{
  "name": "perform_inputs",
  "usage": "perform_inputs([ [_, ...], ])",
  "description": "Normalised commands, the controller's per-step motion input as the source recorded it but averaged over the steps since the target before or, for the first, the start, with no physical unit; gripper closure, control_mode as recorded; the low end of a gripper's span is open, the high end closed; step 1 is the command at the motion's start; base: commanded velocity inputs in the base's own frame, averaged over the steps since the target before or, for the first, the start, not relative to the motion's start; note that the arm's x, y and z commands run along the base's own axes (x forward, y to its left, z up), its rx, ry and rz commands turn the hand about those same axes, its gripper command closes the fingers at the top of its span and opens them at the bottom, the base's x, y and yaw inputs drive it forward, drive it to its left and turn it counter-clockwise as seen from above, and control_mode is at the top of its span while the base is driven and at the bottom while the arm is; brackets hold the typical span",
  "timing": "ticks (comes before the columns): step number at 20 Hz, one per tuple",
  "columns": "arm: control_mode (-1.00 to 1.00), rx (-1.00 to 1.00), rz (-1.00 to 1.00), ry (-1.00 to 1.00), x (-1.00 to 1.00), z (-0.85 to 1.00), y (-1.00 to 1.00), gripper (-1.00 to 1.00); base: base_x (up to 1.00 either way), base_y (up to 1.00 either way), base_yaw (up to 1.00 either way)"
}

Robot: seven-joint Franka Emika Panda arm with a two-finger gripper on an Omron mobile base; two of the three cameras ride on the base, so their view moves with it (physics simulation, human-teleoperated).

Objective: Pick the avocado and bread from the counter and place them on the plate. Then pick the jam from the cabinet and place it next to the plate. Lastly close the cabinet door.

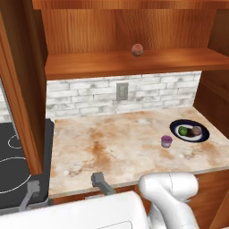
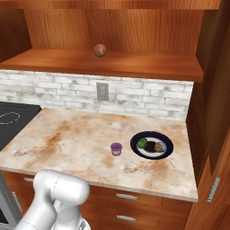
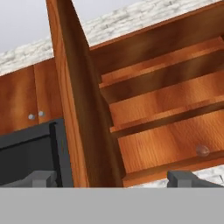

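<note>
The plate (image 1: pixel 174 128) (image 2: pixel 152 157) sits at the right end of the counter (image 1: pixel 112 143) (image 2: pixel 67 139). On it lie the green avocado (image 1: pixel 183 131) (image 2: pixel 142 143) and the brown bread (image 1: pixel 196 131) (image 2: pixel 158 146). The purple jam (image 1: pixel 166 141) (image 2: pixel 116 148) stands upright on the counter just left of the plate. The cabinet (image 1: pixel 129 62) (image 2: pixel 112 63) is open, and its left door (image 1: pixel 18 89) (image 3: pixel 81 109) stands swung out, edge-on in the hand view. My gripper (image 1: pixel 66 187) (image 3: pixel 113 178) is open and empty, near the counter's front left, facing that door's edge.
A reddish-brown ball (image 1: pixel 137 49) (image 2: pixel 99 50) (image 3: pixel 202 150) rests on the cabinet shelf. The black stovetop (image 1: pixel 13 161) (image 2: pixel 11 119) lies left of the counter. A wall outlet (image 1: pixel 121 91) sits in the brick backsplash. A wooden panel (image 2: pixel 215 112) rises at the right.
</note>
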Motion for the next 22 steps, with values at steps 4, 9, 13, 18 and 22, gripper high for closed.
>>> perform_inputs([
  [4,-1.00,0.18,-0.02,0.11,0.23,-0.02,0.34,-1.00,0.00,0.00,0.00],
  [9,-1.00,0.17,-0.08,0.03,0.05,0.00,0.46,-1.00,0.00,0.00,0.00],
  [13,-1.00,0.13,-0.18,-0.02,-0.34,0.00,0.57,-1.00,0.00,0.00,0.00],
  [18,-1.00,0.01,-0.23,-0.04,0.17,0.12,0.44,-1.00,0.00,0.00,0.00],
  [22,-1.00,0.00,-0.18,0.11,0.72,0.01,-0.05,-1.00,0.00,0.00,0.00],
])
